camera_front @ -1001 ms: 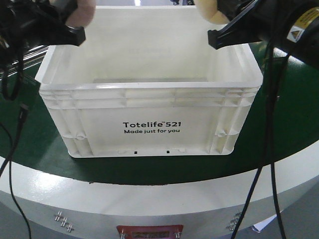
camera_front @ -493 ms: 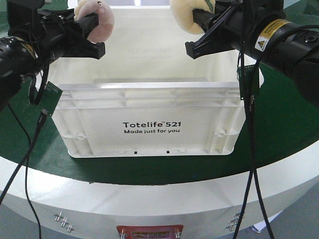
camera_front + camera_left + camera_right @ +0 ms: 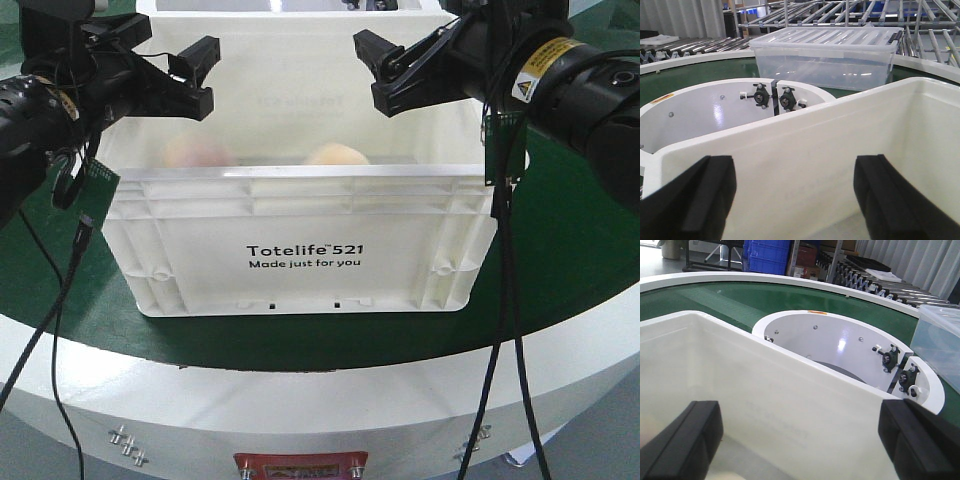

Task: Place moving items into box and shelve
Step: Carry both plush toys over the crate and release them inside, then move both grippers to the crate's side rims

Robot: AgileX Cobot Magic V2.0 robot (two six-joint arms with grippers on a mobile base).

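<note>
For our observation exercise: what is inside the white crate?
Two plush toys: a pinkish toy and a yellow-orange toy. Only their tops show above the crate's rim; the rest is hidden.

Front view faces the box (image 3: 200, 250); both wrist views peer inside.

- White box (image 3: 300, 215): black print on its front wall reads "Totelife 521", with "Made just for you" beneath it in smaller letters.
- Yellow label (image 3: 541, 66) on the right arm (image 3: 600, 95): carries a black warning triangle; its small print is too fine to read.
- Red plate (image 3: 300, 466) at the base's lower edge: lettering illegible.
</note>
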